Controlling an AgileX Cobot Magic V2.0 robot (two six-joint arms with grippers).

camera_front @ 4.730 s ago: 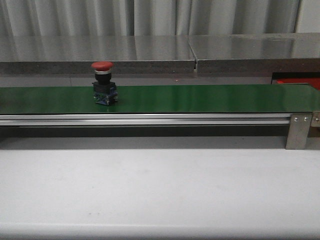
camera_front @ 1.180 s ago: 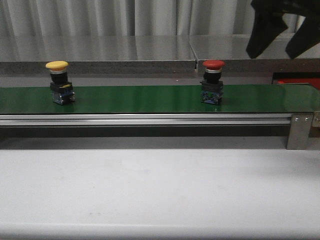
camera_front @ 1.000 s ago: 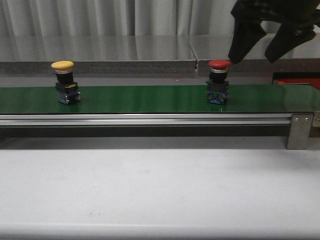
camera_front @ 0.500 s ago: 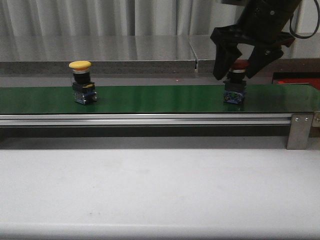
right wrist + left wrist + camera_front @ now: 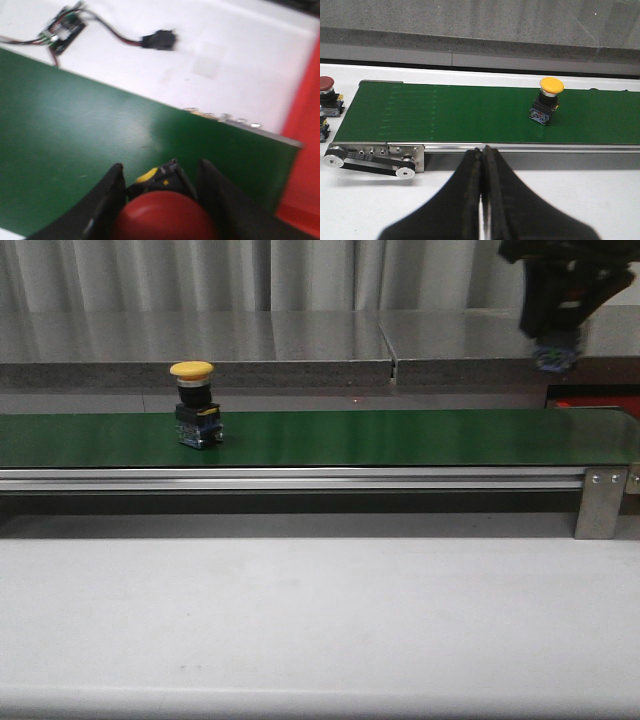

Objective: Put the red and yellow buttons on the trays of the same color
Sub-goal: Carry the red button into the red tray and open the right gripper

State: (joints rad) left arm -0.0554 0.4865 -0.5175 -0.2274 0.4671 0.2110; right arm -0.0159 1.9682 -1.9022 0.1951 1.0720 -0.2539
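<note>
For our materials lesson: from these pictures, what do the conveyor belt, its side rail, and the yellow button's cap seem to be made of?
Conveyor belt: probably rubber or PVC, green with a soft sheen; a fine woven texture shows in the right wrist view.
Side rail: looks like brushed aluminium, silver and grooved.
Yellow button cap: likely smooth moulded plastic, evenly coloured, with a metallic-looking collar beneath.

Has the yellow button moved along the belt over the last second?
Yes. The yellow button has travelled right along the green conveyor belt, toward the metal end bracket.
</note>
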